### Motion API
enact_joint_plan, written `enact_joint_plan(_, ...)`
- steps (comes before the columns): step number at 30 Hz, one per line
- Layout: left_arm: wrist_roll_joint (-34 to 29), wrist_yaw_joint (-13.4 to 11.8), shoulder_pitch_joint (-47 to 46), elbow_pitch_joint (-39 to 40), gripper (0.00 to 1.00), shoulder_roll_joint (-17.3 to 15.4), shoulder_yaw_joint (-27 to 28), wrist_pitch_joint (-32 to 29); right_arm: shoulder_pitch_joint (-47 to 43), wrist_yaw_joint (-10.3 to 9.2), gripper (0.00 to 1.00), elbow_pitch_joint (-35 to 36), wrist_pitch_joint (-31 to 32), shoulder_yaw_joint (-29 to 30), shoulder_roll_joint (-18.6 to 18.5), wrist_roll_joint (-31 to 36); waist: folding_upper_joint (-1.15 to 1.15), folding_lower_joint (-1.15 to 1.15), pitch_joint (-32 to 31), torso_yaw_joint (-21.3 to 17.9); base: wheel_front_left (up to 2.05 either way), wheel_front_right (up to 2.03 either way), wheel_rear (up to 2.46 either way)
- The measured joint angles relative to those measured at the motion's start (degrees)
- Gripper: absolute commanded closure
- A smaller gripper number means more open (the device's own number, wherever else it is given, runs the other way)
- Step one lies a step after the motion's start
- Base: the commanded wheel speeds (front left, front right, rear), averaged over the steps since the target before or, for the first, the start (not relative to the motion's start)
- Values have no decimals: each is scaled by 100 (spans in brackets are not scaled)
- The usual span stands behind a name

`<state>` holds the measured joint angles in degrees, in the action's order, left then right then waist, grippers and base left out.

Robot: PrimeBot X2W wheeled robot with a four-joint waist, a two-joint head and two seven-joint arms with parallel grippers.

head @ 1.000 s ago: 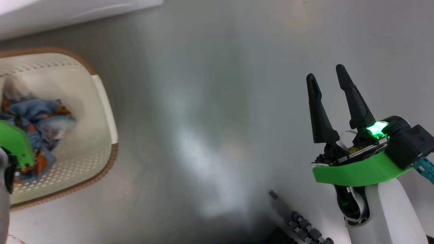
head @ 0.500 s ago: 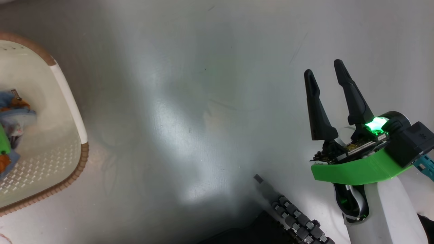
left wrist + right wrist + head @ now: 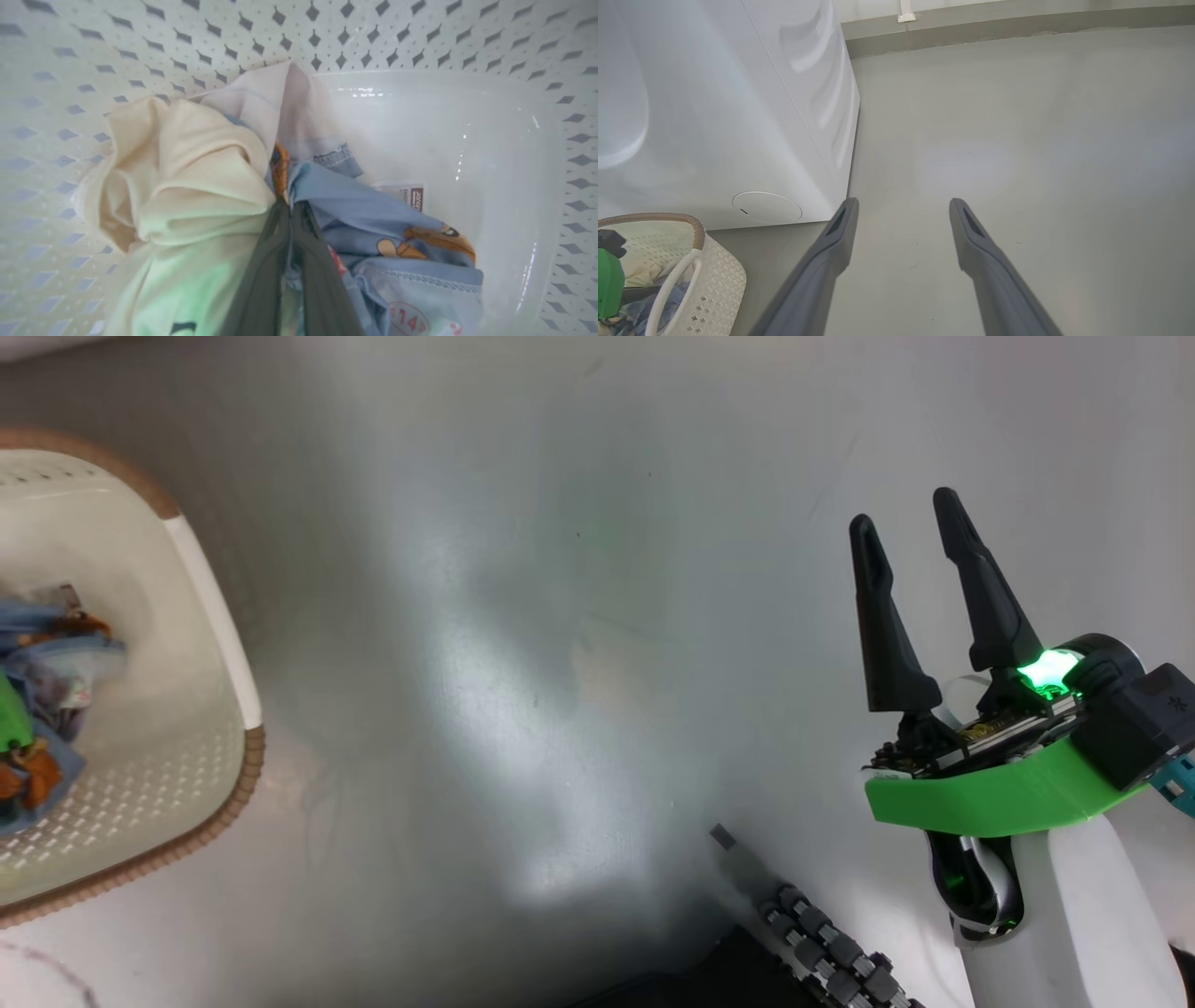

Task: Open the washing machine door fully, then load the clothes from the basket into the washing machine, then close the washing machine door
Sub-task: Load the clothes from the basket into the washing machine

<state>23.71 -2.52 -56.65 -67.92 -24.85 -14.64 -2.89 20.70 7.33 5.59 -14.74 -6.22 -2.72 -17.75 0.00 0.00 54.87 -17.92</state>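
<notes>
Clothes (image 3: 355,196), soft and light, seem pinched at a bunched fold by the left tool (image 3: 290,207); the right tool (image 3: 901,511) is held wide.

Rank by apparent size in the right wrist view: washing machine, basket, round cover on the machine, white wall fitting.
1. washing machine
2. basket, cut off at the frame edge
3. round cover
4. white wall fitting, farthest off, so its true size is unsure

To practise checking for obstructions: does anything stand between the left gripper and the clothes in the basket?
Nothing visible does. The left gripper is shut on the clothes, down inside the basket, with no other thing between.
</notes>
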Motion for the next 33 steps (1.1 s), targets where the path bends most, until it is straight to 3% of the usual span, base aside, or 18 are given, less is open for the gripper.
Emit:
enact_joint_plan(11,258,0,375,49,100,439,148,1267,-81,0,0,7,0,312,-2,376,0,0,-477,361,0,0,0)
enact_joint_plan(18,409,1,752,332,100,866,226,1674,-285,0,0,11,0,483,-3,624,0,0,-886,664,0,0,0)
enact_joint_plan(33,68,-53,2425,2647,100,1417,743,1719,-849,0,0,-131,0,592,-5,927,0,0,-1965,1232,0,0,0)
